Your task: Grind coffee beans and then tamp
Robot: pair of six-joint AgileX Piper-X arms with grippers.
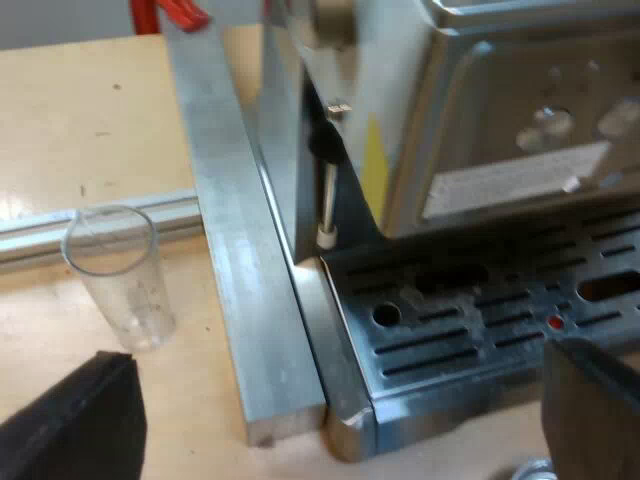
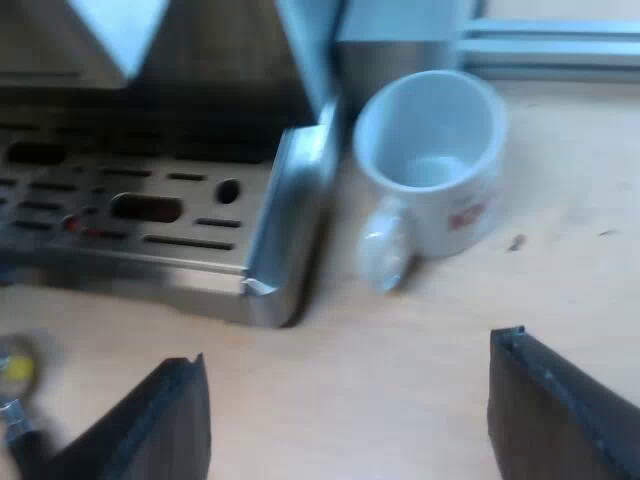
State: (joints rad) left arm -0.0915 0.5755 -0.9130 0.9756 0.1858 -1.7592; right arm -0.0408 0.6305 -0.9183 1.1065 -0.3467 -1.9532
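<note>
The left hand (image 1: 335, 355) and right hand (image 2: 350, 348) are black.

From where I stand, the left gripper (image 1: 330, 400) hangs low over the worktop (image 1: 90, 110) and is tipped downward. Its two black fingers (image 1: 80, 420) are spread wide with nothing between them. The right gripper (image 2: 350, 350) sits just as low above the wood, also angled down. Its fingers (image 2: 560, 410) are set far apart and hold nothing.
</note>
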